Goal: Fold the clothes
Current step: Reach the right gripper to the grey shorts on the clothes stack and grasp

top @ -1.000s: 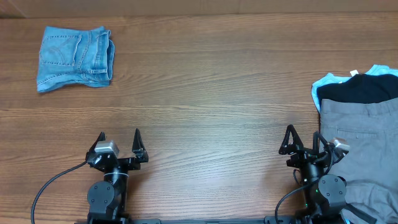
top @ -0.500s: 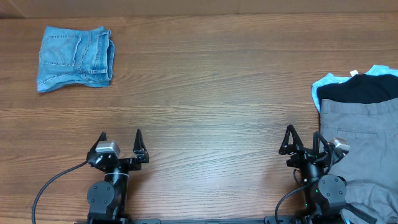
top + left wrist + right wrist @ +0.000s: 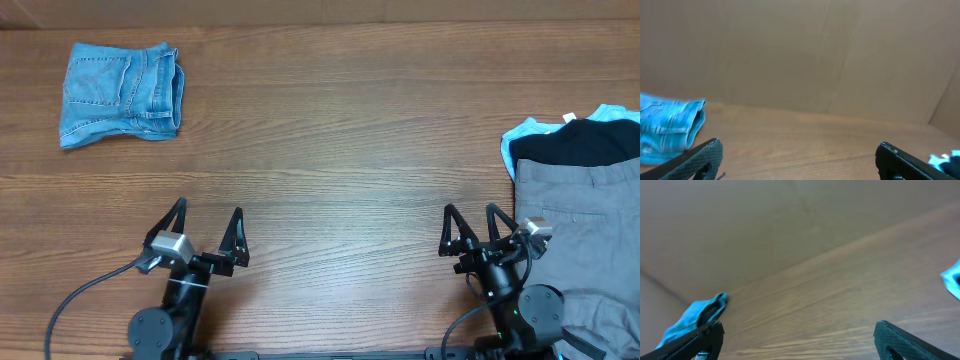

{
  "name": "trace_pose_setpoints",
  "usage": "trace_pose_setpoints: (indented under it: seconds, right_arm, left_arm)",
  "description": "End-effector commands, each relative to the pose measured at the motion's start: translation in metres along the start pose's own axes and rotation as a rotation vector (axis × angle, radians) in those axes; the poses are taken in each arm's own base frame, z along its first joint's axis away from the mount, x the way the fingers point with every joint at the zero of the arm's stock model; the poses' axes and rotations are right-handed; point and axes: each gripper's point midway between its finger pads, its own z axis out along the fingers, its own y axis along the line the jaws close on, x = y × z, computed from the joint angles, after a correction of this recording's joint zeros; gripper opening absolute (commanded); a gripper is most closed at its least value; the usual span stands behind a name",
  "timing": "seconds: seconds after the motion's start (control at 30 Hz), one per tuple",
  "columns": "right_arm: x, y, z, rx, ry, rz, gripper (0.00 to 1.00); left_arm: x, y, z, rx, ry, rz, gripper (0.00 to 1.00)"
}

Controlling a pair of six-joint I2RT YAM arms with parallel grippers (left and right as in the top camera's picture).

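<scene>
The left gripper (image 3: 209,209) is held well above the table near its front edge, left of centre. Its fingers are pointed toward the far side and spread wide, and nothing is held between them. The right gripper (image 3: 469,210) is posed the same way right of centre, just beside the trousers (image 3: 580,210), fully spread and with nothing gripped.

Both arm bases are cut off by the bottom of the overhead view. In each wrist view only the ends of the dark fingers (image 3: 695,159) are seen, at the lower corners. The shorts (image 3: 120,92) are clipped by the left edge of the left wrist view. The pile at the right is cut by the frame edge. There the pale-blue garment (image 3: 525,130) is mostly covered by the black garment (image 3: 575,145), which is overlapped by the trousers. What kind of garments those two are cannot be made out.

The shorts are laid folded at the far left, well apart from both grippers, with the layered edge turned right. The trousers are laid with the waistband toward the far side and the long axis running far to near. Their lower part is crumpled beside the right arm's base.
</scene>
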Motion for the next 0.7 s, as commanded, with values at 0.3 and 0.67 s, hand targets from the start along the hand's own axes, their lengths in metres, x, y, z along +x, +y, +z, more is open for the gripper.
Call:
trace_pose_setpoints:
  seconds: [0.3,0.67]
  right_arm:
    - [-0.089,0.073,-0.017,-0.086,0.122,-0.173,1.0]
    - [-0.113,0.064,0.033,0.186,0.565,-0.158,1.0]
  left_arm:
    - [-0.096,-0.029,0.023,-0.012,0.21,0.093,1.0]
    - [-0.084,-0.019,0.068,-0.123,0.807,0.026,1.0]
